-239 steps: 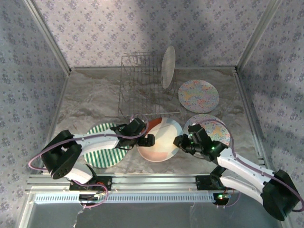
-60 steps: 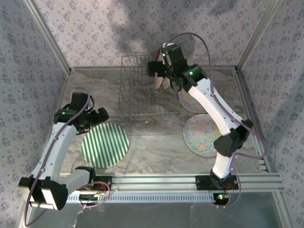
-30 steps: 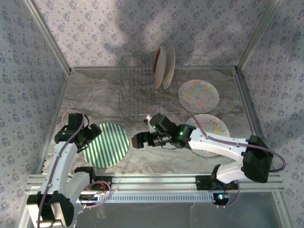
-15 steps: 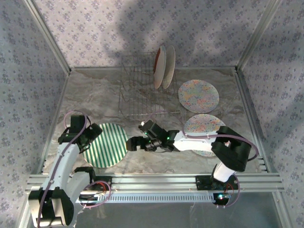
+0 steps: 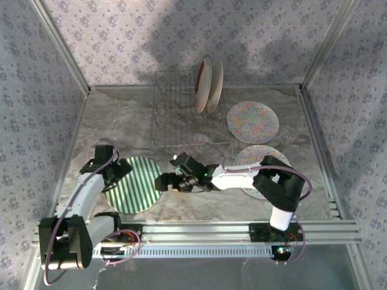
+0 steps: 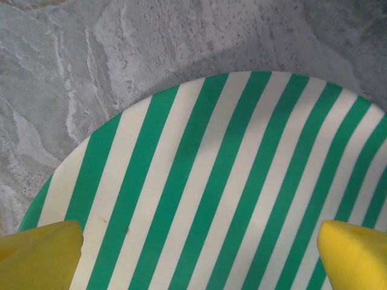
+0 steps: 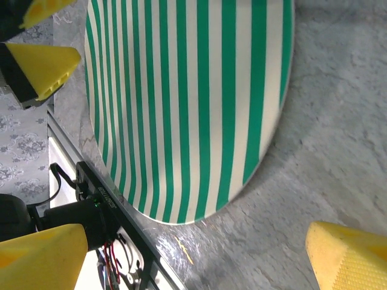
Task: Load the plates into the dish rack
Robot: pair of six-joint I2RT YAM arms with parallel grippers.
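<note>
The cream round plate with red and blue patches (image 5: 201,84), flat on the table eight seconds ago, now stands on edge in the dark wire rack (image 5: 175,118). The right gripper (image 5: 161,182), up at the rack two seconds ago, now sits low beside the green-white striped plate (image 5: 136,187), jaws wide. The left gripper (image 5: 123,171) now hangs over the opposite rim.

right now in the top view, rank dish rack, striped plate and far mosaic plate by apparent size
1. dish rack
2. striped plate
3. far mosaic plate, close to the striped one, which lies nearer the camera, so that pair is unsure
</note>
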